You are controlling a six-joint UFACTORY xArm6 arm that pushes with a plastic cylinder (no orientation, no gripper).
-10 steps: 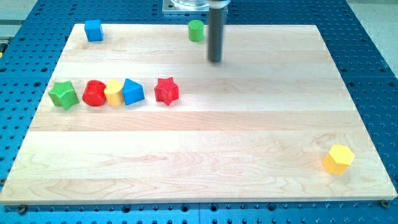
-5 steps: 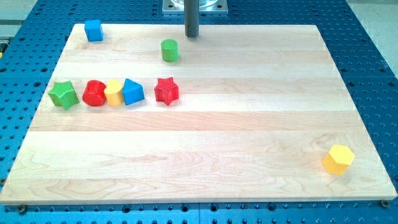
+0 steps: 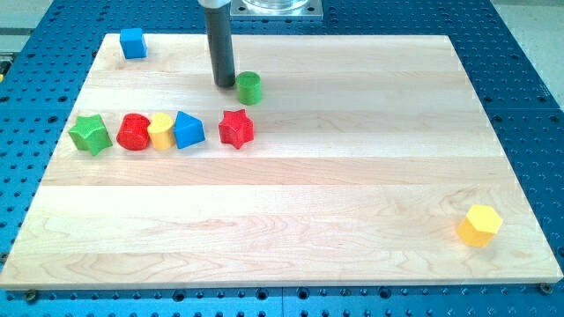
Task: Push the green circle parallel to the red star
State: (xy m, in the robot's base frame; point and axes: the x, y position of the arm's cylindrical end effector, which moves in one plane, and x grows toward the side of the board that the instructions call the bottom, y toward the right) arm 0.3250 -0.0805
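The green circle (image 3: 249,87) stands on the wooden board (image 3: 291,194), above and slightly right of the red star (image 3: 235,129). My tip (image 3: 224,84) is down on the board just left of the green circle, very close to it or touching it. The red star is the right end of a row at the view's left.
Left of the red star lie a blue block (image 3: 188,130), a yellow block (image 3: 161,131), a red block (image 3: 134,132) and a green star (image 3: 90,134). A blue cube (image 3: 132,42) sits at the top left corner. A yellow hexagon (image 3: 479,224) sits at the bottom right.
The green circle went from the top edge down and left, then slightly right and down. My tip swung from right of it to its left side.
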